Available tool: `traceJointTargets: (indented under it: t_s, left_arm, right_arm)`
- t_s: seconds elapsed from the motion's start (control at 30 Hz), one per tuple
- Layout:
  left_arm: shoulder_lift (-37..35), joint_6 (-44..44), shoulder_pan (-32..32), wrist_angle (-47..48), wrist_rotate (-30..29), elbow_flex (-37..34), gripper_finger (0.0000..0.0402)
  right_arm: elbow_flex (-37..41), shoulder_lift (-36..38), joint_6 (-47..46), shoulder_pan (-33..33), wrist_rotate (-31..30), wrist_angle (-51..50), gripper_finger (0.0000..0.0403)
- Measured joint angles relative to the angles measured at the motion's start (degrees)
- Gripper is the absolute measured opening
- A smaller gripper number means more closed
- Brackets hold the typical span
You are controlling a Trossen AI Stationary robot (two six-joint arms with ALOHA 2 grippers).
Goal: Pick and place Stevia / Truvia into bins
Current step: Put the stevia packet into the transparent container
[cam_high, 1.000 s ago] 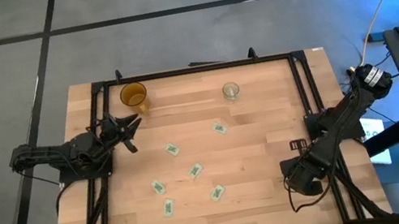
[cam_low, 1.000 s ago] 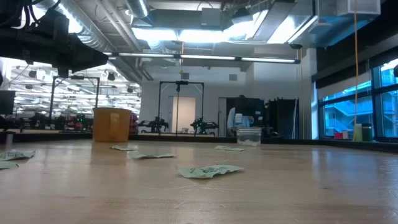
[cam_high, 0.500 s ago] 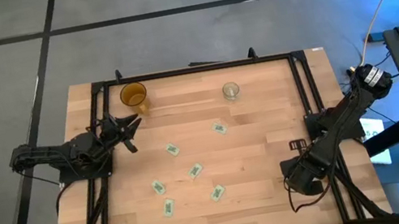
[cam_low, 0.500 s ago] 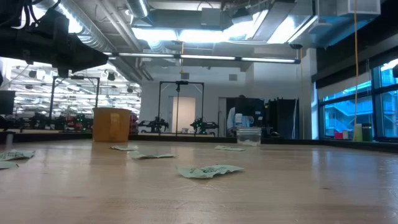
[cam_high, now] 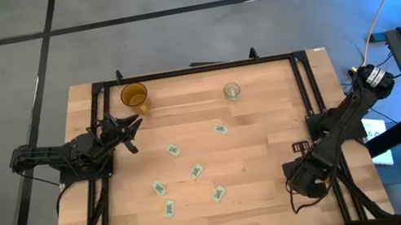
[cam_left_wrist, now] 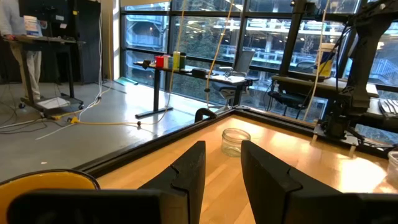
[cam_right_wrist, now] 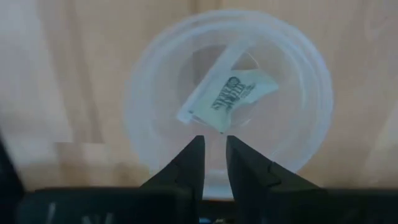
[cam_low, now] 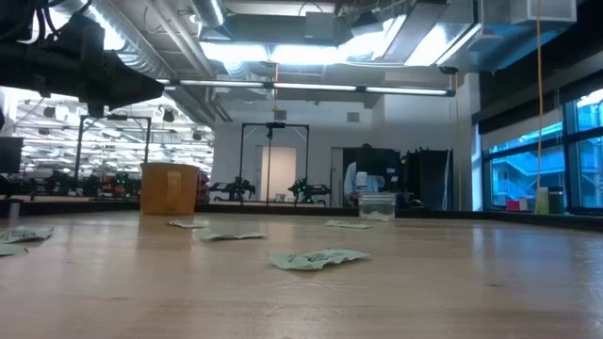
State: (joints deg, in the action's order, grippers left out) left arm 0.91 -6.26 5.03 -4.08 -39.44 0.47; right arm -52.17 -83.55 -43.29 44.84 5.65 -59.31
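6 loose sachets (cam_high: 173, 149), 1 binned sachet (cam_right_wrist: 228, 99), 1 yellow cup (cam_high: 134, 96), 1 clear cup (cam_high: 231, 91), 1 clear bin (cam_right_wrist: 149, 87)

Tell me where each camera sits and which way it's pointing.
High view: overhead, straight down on the table; both arms show.
Low view: table height, level across scattered packets into the room; a dark arm part shows upper left.
Left wrist view: past the left gripper, fingers apart, toward the clear cup.
Right wrist view: down past the right gripper onto the clear container holding one packet.
Shared: the amber cup shows in the high, low and left wrist views.
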Motion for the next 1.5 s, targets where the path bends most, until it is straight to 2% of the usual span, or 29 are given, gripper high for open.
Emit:
traceJointTargets:
  t_s: [0.23,0.47,0.67,0.83,0.93,1.07,1.27,1.5]
  left_arm:
    - [0.00,0.00,0.00,-0.01,0.00,-0.02,0.0098]
    - [0.00,0.00,0.01,-0.17,0.00,-0.02,0.0098]
    - [0.00,-2.57,0.00,-0.35,0.02,-0.01,0.0098]
    - [0.00,-3.50,-0.01,-0.37,0.02,-0.02,0.0098]
    - [0.00,-3.50,0.01,-0.37,0.02,-0.02,0.0098]
    - [0.00,-3.48,0.01,-0.36,0.00,-0.02,0.0098]
    - [0.00,-3.48,0.01,-0.11,-0.68,-0.02,0.0098]
    - [0.00,-3.48,0.01,-0.12,-2.49,0.00,0.0098]
  right_arm:
    - [-10.68,0.09,1.41,-2.70,-0.77,-5.47,0.0071]
    - [-21.65,0.09,11.02,-9.75,-12.54,-6.26,0.0071]
    - [-29.60,0.11,31.68,-15.91,-20.59,-2.17,0.0071]
    - [-32.17,0.15,54.47,-19.11,-21.30,9.09,0.0071]
    - [-31.75,0.13,61.26,-20.63,-21.17,16.25,0.0071]
    - [-30.90,0.00,61.69,-23.39,-21.29,17.91,0.0071]
    - [-30.90,-0.31,50.97,-31.09,-24.07,16.21,0.0071]
    - [-30.86,-2.18,51.49,-40.42,-24.00,14.89,0.0071]
